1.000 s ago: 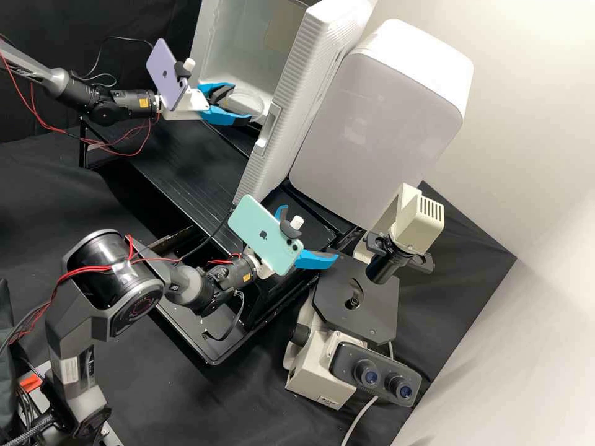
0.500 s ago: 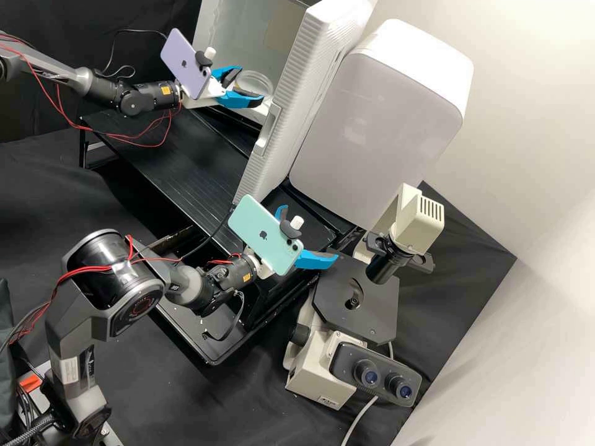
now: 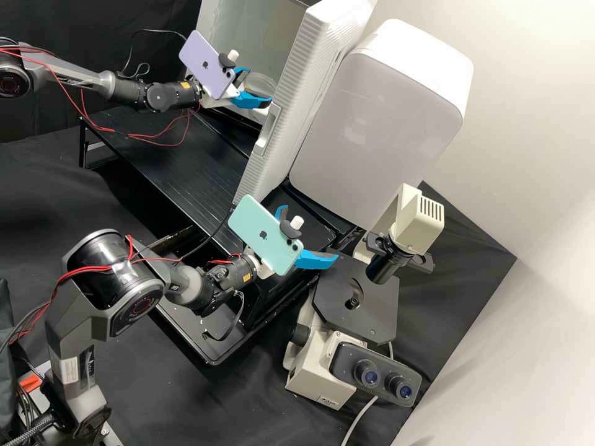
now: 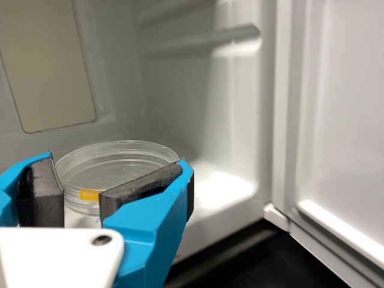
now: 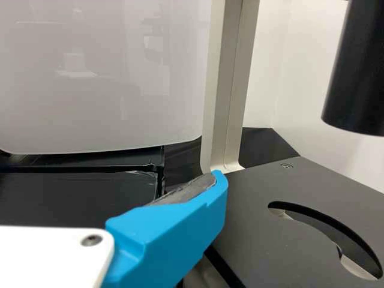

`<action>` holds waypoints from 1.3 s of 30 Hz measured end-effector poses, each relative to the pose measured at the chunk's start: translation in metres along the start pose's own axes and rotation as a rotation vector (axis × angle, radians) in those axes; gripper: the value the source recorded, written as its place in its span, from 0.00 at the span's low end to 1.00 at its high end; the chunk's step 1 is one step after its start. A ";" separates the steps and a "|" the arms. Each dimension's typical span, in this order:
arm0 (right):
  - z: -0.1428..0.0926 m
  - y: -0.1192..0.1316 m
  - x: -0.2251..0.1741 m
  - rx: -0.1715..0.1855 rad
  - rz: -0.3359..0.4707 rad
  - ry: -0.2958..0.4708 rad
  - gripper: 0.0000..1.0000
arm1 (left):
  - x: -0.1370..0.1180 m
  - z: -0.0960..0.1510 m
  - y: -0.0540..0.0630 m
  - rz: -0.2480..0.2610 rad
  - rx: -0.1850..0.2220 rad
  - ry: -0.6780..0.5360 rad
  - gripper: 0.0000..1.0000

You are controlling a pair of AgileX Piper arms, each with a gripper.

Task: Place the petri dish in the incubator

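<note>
A small yellow label (image 4: pixel 89 194) sits on the side wall of the clear round plastic petri dish (image 4: pixel 120 157); its print is too small to read.

The left arm stretches long and nearly level from the far left across the black ribbed shelf (image 3: pixel 180 167), a lavender phone (image 3: pixel 207 56) clamped on its wrist. The left gripper (image 4: pixel 111 174) reaches into the open cavity of the white incubator (image 3: pixel 242 31), just left of its thick, swung-open door (image 3: pixel 297 87). Its blue fingers (image 4: pixel 153 207) are clamped on the dish from both sides, the grey pads against the dish wall. The dish is level, inside the cavity, low over its white floor and in front of the back wall; the fingers hide whether it touches the floor.

The right arm is folded at the near left, its forearm pointing right and a mint-green phone (image 3: pixel 263 235) on its wrist. The right gripper (image 3: pixel 307 238) hangs beside the foot of the door, at the edge of the black stage (image 5: pixel 288 210) of the beige microscope (image 3: pixel 313 371). Its fingers are spread and hold nothing.

A second ago the left gripper held the dish outside the cavity, farther left and lower over the shelf. It has since pushed right and up, carrying the dish in. The right arm has not moved.
</note>
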 end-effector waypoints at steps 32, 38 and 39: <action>0.000 0.000 0.000 0.000 0.000 0.000 1.00 | 0.050 -0.005 -0.015 -0.075 -0.024 0.098 0.00; 0.000 0.000 0.000 0.000 0.000 0.000 1.00 | 0.054 -0.009 -0.016 -0.076 -0.048 0.099 0.00; 0.000 0.000 0.000 0.000 0.000 0.000 1.00 | 0.054 -0.009 -0.016 -0.075 -0.049 0.098 0.00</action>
